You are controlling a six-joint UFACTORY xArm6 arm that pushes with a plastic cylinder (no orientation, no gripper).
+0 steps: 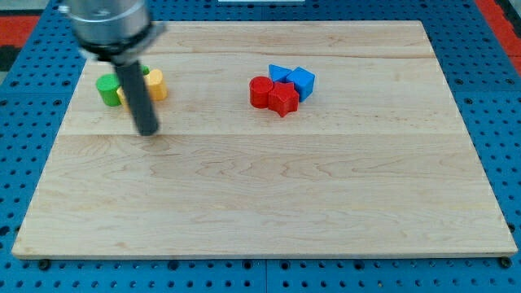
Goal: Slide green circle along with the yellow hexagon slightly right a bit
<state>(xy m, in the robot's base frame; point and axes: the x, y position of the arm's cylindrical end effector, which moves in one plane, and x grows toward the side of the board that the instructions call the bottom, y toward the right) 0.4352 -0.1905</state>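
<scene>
1. Standing on the light wooden desk (269,195), the dark straight rod of the arm descends from a blurred grey housing at the view's top left and leans slightly toward the view's right as it drops.
2. My tip (147,130) rests on the desk just below the green and yellow group, toward the view's bottom, with a strip of bare wood between it and those blocks. The arm carries no jaws, so this tool is a plain rod that holds nothing.
3. Green circular block (107,89): lies near the desk's upper left corner, at the view's left of the rod. It is round, so no long axis or heading can be read.
4. Yellow hexagonal block (156,85): lies mostly behind the rod, a sliver showing at the view's left of it. The rod hides all but its left edge, so its facets and orientation cannot be judged.
5. A further yellow block shows at the view's right of the rod; its shape cannot be determined.
6. The green and yellow pair lies side by side along a line running left to right in the view; whether they touch cannot be told.
7. Well apart, toward the view's upper centre, a tight cluster sits together: a red circular block (260,91), a red star-shaped block (283,99), a blue cube (302,80) and a blue block (278,72) partly hidden behind them.
</scene>
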